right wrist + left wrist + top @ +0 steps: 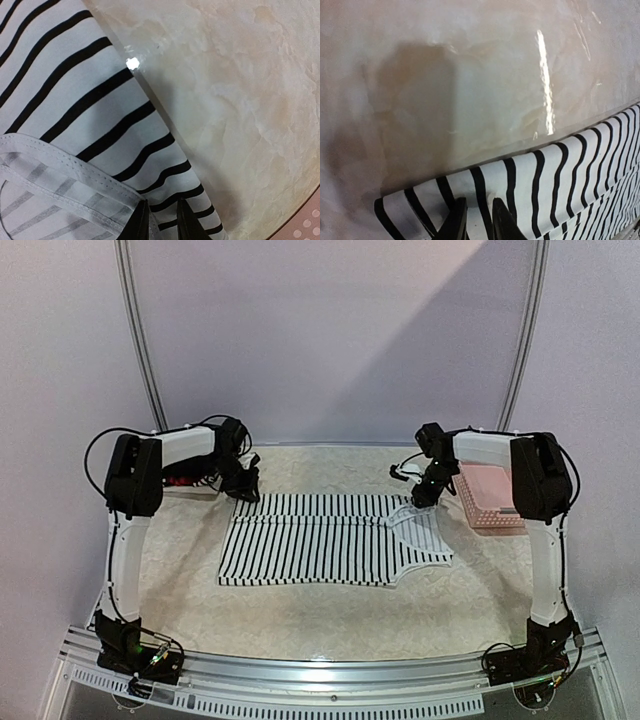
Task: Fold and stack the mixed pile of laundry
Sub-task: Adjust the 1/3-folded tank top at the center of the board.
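the tank top (320, 540) lies in the middle of the table (300, 625) with its far side folded over in a long strip, black and white stripes running across it. its near-basket end stops just short of the pink basket (490, 502), with a strip of bare table between them. at that end a flap of the cloth is turned over and shows the paler back of the stripes, with a stitched hem along its edge.

the right gripper (428, 490) is down on the far corner of that end, just beside the basket. in the right wrist view its two dark fingers (136, 222) stand a little apart, opening to let go of the tank top (75, 85). a sliver of the basket (309, 225) shows at the lower corner.

the left gripper (243, 485) is at the far corner of the end away from the basket. in its own wrist view the fingers (454, 222) are nearly together, and the striped edge (580, 170) runs up between them, but it is just opening to let go of the cloth, with the tips in view at the bottom of the frame.

well away from the basket, past the left gripper, a small folded bundle with red and black in it (185, 480) sits on the table. it is probably the plaid piece, but the arm hides most of it.
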`<state>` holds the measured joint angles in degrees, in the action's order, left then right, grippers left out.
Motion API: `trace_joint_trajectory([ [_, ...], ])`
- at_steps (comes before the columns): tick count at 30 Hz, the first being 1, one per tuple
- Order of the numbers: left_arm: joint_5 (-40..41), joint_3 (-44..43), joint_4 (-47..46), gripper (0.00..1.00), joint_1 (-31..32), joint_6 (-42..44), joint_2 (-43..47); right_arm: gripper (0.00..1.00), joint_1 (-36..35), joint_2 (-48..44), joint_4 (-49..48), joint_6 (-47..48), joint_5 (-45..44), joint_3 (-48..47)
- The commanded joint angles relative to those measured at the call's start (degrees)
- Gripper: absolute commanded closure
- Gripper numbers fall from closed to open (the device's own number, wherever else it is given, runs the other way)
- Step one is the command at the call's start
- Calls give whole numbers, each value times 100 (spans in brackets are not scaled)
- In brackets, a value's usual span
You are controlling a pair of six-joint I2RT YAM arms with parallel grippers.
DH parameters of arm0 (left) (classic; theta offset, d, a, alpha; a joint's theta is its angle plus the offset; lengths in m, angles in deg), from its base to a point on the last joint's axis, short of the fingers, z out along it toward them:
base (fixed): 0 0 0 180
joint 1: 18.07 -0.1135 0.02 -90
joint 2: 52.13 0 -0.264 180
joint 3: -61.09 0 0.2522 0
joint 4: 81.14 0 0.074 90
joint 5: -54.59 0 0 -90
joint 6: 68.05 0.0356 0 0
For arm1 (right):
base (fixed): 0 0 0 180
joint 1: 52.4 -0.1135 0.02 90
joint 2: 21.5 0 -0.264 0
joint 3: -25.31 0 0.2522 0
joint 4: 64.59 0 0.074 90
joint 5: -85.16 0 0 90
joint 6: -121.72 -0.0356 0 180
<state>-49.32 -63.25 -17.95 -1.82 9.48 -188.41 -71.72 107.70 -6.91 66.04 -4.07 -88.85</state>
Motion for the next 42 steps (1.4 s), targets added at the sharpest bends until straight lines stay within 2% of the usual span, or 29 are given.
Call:
trace_joint_trajectory([
  [1,140,-413,254,78,-49,1,-234,80,-46,365,420,-199,157,-352],
  [5,10,-303,174,69,104,121,606,68,3,-278,412,-213,88,-334],
  [8,238,198,89,63,410,640,1690,61,18,-950,445,-299,333,-180],
  [11,557,1299,-315,59,669,1275,2897,55,10,-1821,418,-337,1046,409],
  [15,988,2832,-568,57,910,2640,4274,51,-196,-2665,547,79,2079,1454],
  [19,1027,4120,-499,56,1211,3846,5512,51,-964,-3138,623,671,2209,2466],
  [23,1052,4865,-135,56,1437,4430,6258,51,-1813,-3250,383,902,1749,3132],
  [27,1265,5442,35,53,1706,4835,6442,52,-2166,-3149,257,880,1633,3232],
  [31,1558,5784,-60,51,1924,5003,6261,52,-2298,-3027,227,828,1621,3140],
  [42,1668,5669,-261,53,2084,5033,5053,52,-2339,-2910,135,774,1477,3173],
])
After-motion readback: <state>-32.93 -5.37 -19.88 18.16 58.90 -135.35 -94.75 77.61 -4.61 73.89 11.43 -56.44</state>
